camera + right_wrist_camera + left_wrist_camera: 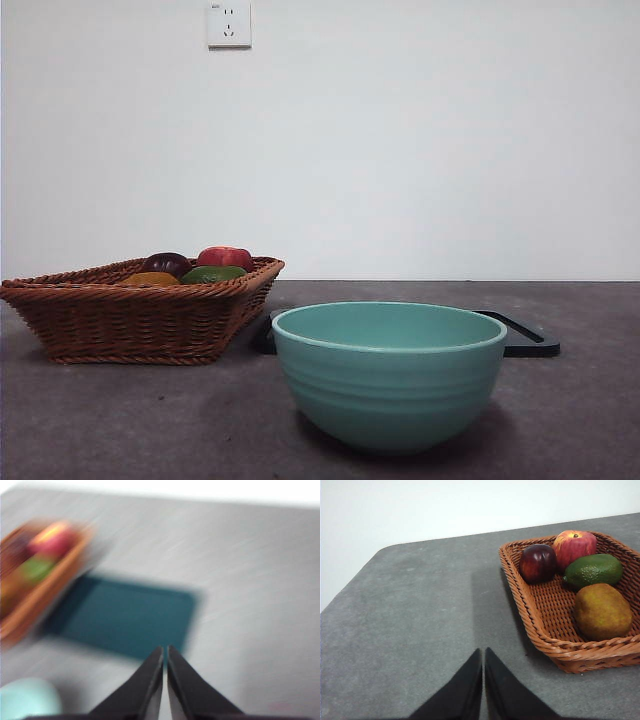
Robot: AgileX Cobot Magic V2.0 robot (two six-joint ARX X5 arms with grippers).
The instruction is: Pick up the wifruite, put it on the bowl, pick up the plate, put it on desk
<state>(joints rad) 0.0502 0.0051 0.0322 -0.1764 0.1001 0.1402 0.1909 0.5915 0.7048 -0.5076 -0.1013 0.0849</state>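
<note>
From the front view I saw no arm in frame — just the desk (120,420), the bowl (388,375) and a wicker basket (130,320). The bowl stood near and low at about 5 o'clock of the picture, upright, nothing visible inside it from that level. The basket sat at about 9 o'clock, just beside the bowl's far left. Behind the bowl lay a flat dark tray (525,338), its edge poking out at 3 o'clock of the bowl's rim; touching or apart, I couldn't tell. A wall socket (228,24) was up at 11 o'clock. On the left wrist view the left gripper (483,652) hung over bare desk with its jaws pressed together, holding nothing, the basket (540,625) near it but apart. In the basket I counted four fruits: the wifruite (602,611) — orange-brown, dull — at the near end, a green fruit (593,570) touching it on the far side, then a red apple (574,547) and a dark purple fruit (538,563) side by side at the far end. The right wrist view was badly smeared. I could still make out the right gripper (165,650) with jaws together and empty, over the near edge of the dark teal tray (125,620), the basket (35,610) beside the tray, and a pale bit of the bowl (25,700) in the corner.
</note>
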